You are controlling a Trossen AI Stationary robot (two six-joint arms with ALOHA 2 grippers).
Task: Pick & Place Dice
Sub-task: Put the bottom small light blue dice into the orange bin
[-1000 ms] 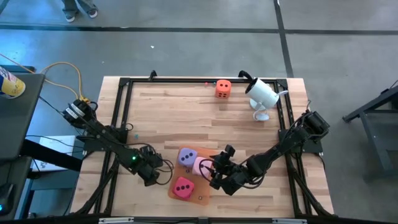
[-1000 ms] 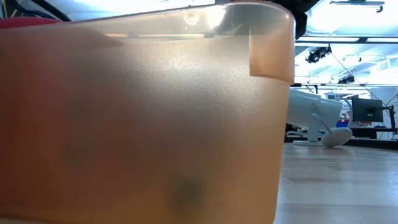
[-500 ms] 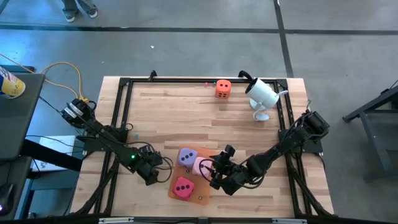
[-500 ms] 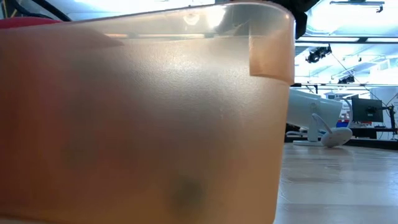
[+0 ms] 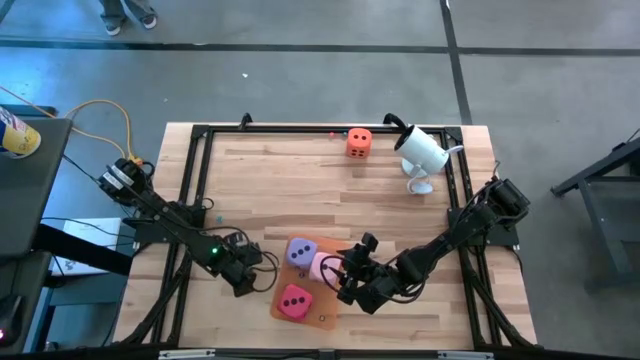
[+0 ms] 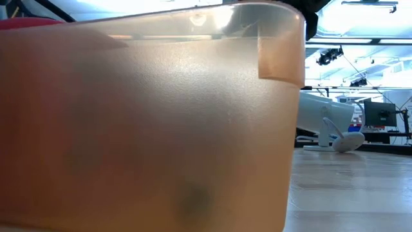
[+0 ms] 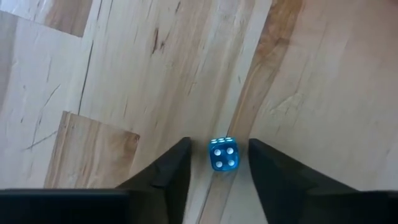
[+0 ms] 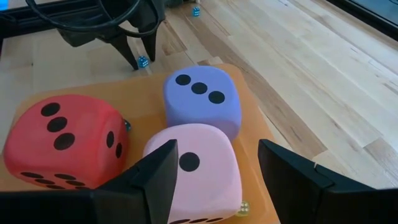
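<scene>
Box (image 5: pixel 300 292) first: your translucent orange box stands at the near edge of the desk (image 5: pixel 300 170), and in the low view it fills almost the whole picture as a hazy orange wall, leaving only a strip of bare wood and the white camera (image 6: pixel 328 122) visible past its edge. On the box you have the red die (image 5: pixel 293 301) nearest the front, with the pink die (image 5: pixel 323 267) and the purple die (image 5: pixel 301 251) packed close behind it, pink and purple touching. Your right claw (image 8: pixel 214 171) hovers over the pink die, fingers partly open and not pressing it, so nothing is held. Your left claw (image 7: pixel 217 165) is down at the wood just off the box's left edge, its two fingers partly apart with a tiny blue die (image 7: pixel 222 154) between the tips; you cannot tell whether they touch it. A second tiny blue die (image 8: pixel 195 11) lies farther out on the wood. Beyond the box you have a broad stretch of open planks across the middle of the desk. At the far edge the orange die (image 5: pixel 359 142) rests against the black frame rail (image 5: pixel 300 128), well apart from the others, with the white camera near it toward the far right corner.
</scene>
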